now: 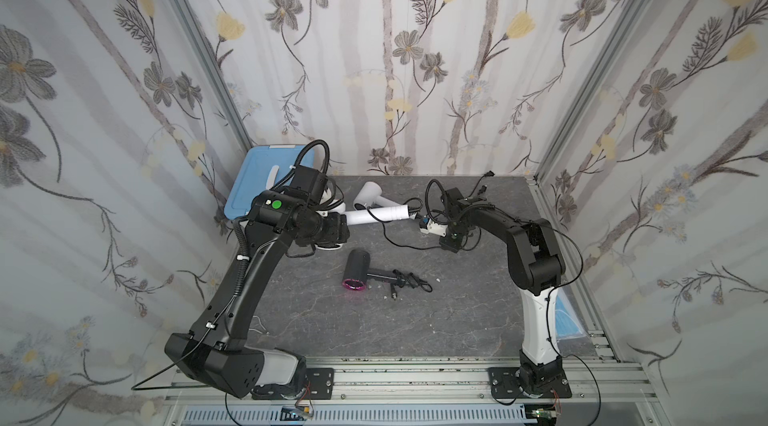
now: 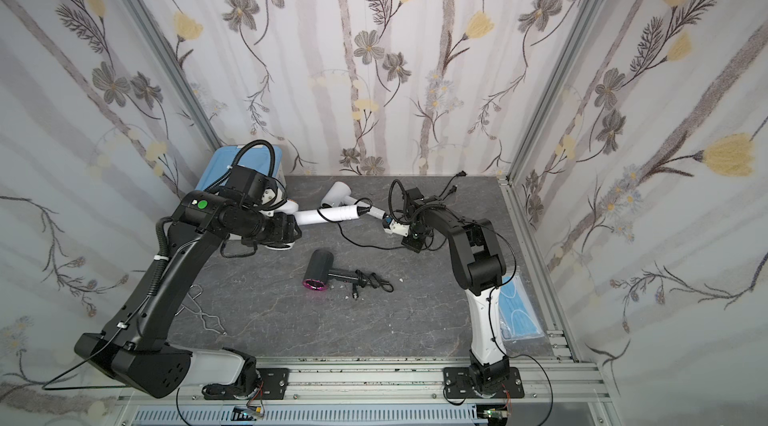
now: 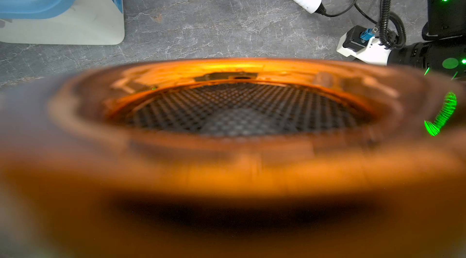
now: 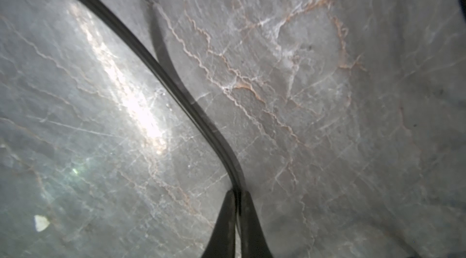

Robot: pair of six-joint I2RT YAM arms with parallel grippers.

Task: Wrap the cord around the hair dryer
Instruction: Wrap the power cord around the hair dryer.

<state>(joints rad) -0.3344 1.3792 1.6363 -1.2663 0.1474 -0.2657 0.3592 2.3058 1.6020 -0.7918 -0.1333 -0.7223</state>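
A white hair dryer (image 1: 380, 214) hangs above the table, its head in my left gripper (image 1: 337, 218), which is shut on it; its handle (image 2: 328, 214) points right. The left wrist view is filled by its orange-rimmed mesh mouth (image 3: 239, 110), and the fingers are hidden. A black cord (image 1: 388, 236) loops over the handle, drops to the table and runs right to my right gripper (image 1: 451, 246). In the right wrist view the right gripper (image 4: 237, 193) is shut on that cord (image 4: 176, 88) just above the grey marble table (image 4: 327, 118).
Another white dryer (image 1: 371, 192) lies on the table behind the raised handle. A black dryer with a pink ring (image 1: 355, 274) and bundled cord (image 1: 409, 280) lies mid-table. A blue-lidded box (image 1: 266, 178) stands back left, a plug (image 1: 489, 174) back right, blue masks (image 2: 517, 311) right.
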